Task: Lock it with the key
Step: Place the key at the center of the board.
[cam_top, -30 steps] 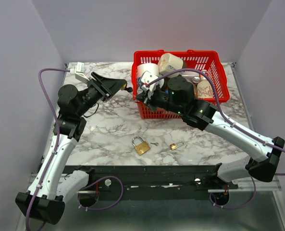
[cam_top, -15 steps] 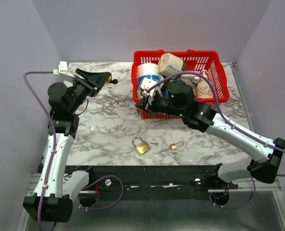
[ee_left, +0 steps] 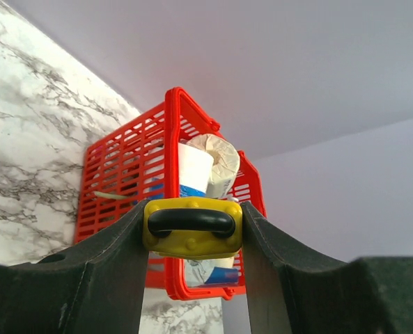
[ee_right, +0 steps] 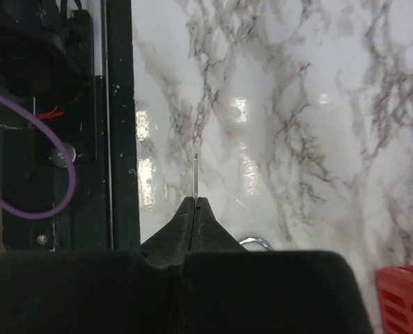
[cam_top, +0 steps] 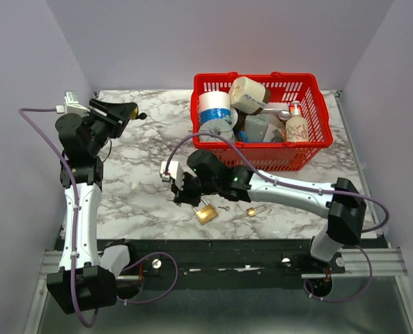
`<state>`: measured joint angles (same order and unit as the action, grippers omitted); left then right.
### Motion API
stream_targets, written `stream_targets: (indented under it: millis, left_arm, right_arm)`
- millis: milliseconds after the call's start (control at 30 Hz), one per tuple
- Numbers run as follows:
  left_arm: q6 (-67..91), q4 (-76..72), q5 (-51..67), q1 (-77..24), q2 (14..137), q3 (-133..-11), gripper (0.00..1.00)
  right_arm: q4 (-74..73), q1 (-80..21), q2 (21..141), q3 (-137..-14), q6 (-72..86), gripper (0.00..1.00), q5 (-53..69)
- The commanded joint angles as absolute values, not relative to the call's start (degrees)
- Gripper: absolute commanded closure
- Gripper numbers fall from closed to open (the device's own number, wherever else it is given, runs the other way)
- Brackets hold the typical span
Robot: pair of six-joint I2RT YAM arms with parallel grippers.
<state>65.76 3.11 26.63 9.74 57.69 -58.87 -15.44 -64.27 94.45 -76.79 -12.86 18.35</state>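
While L gripper (ee_left: 192, 224) clamps a yellow-black piece (ee_left: 192, 243) at far left, R gripper (ee_right: 195, 203), jaws pressed together, sits just beside big brass padlock (cam_top: 205, 213); key (cam_top: 223, 208) lies near.

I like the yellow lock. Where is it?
In the left wrist view, the yellow lock is pinched in the left gripper, over the far left of the table, left of the red basket.

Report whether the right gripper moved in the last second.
Yes. The right gripper left the front-left corner of the red basket and swung nearer and leftward, ending beside the brass padlock.
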Motion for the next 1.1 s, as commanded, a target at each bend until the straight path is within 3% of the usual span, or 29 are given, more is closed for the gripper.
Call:
stream_targets:
  millis: [0,600,1067]
  left_arm:
    - [64.3,3.8,29.4,10.8,58.0,-61.1,1.00]
    - [63.0,6.2,31.7,11.0,59.1,-58.4,1.00]
    - [62.3,7.0,32.3,10.9,59.7,-57.4,1.00]
  right_arm:
    - [-9.6,-65.0,98.8,-74.9,-7.0,0.99,20.4]
    - [-0.7,-65.3,112.3,-74.1,2.5,0.99,22.1]
    - [-0.5,-63.2,116.8,-75.6,-1.4,0.96,19.3]
